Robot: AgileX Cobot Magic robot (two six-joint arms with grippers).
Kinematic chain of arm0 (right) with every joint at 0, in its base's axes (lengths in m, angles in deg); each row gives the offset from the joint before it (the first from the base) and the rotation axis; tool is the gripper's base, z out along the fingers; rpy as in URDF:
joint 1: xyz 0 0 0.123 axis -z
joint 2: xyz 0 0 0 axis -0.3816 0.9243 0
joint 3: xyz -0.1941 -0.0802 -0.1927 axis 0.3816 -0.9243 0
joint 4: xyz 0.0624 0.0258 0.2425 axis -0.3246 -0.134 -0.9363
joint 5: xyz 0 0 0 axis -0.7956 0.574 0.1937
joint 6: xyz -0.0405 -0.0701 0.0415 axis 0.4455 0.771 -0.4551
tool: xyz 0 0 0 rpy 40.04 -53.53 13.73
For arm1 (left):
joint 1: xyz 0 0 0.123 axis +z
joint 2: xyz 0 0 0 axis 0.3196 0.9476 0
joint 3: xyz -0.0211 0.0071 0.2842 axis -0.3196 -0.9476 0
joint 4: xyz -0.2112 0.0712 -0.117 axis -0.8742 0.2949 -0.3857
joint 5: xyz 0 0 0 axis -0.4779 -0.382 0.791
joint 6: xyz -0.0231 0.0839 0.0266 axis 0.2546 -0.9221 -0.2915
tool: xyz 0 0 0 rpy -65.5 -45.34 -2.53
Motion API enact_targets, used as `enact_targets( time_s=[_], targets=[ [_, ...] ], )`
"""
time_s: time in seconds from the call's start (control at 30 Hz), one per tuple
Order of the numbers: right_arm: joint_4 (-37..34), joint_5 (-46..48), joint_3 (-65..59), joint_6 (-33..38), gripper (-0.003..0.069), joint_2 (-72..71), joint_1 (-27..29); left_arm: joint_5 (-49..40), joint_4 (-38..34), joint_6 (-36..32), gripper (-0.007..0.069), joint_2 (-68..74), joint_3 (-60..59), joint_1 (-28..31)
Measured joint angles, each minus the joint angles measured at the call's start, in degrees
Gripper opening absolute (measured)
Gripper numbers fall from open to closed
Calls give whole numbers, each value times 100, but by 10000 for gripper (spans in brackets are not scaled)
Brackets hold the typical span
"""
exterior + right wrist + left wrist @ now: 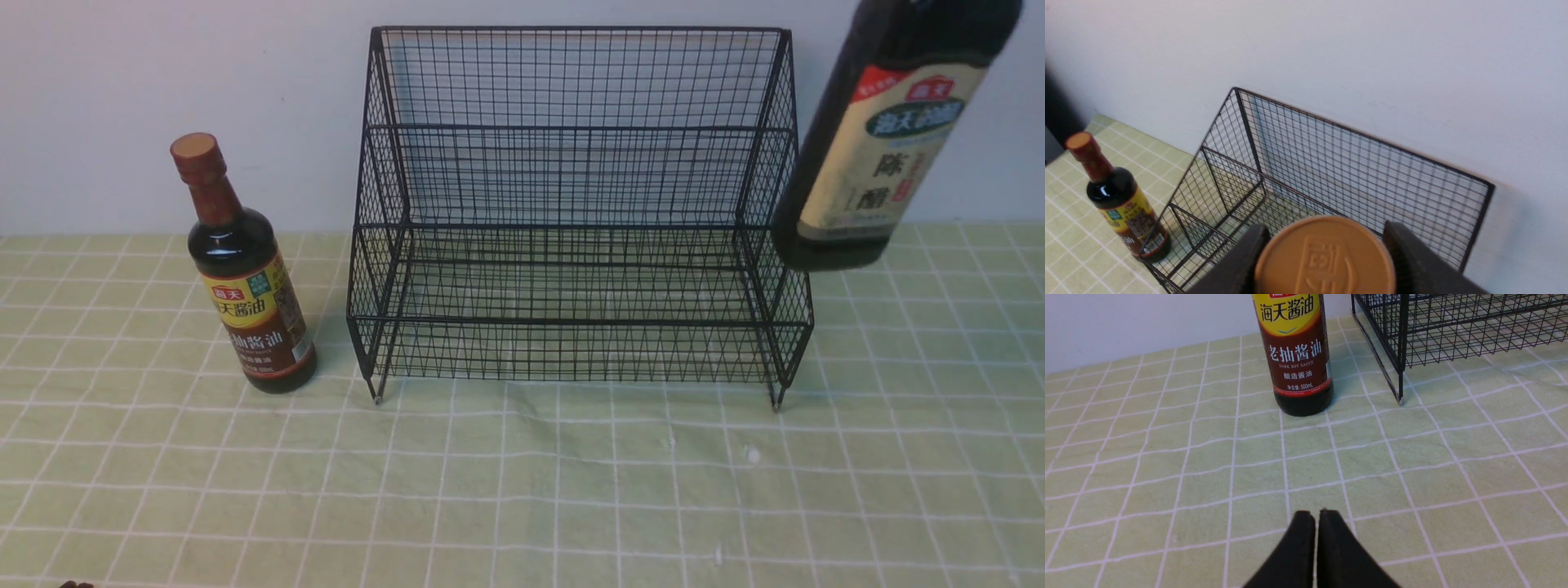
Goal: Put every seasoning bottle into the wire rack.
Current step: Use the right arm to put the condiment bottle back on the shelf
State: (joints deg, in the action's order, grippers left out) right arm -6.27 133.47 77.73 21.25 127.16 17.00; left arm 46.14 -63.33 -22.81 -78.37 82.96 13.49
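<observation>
My right pincer (pixel 1327 230) pinches the tall bottle (pixel 886 139), hanging tilted at upper right; its base may clip the wire rack (pixel 575 204); left pincer (pixel 1316 516) pressed together.

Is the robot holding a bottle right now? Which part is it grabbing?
Yes. Its right hand clamps the tan cap of the taller bottle, up in the air beside the wire rack. The left hand is shut and holds nothing.

We observe a plain white wall (pixel 204 82) at the rear. The surface (pixel 571 490) is pale green, gridded with white lines.
</observation>
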Motion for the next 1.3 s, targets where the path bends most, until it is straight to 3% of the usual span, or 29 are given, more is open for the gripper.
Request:
enact_targets(
  time_s=[0.23,0.53,0.77,1.0,1.3],
  targets=[
    [27,-614,655,41,325,1023,-732,0,0,0,-6,0,0,0],
    [68,-1810,810,72,325,1915,-833,0,0,0,-6,0,0,0],
    [357,-1528,814,-65,325,2435,-833,0,0,0,-6,0,0,0],
    [845,-717,814,-658,325,2883,-833,0,0,0,-6,0,0,0],
    [1194,-521,890,-1005,325,2886,-833,0,0,0,-6,0,0,0]
  ],
)
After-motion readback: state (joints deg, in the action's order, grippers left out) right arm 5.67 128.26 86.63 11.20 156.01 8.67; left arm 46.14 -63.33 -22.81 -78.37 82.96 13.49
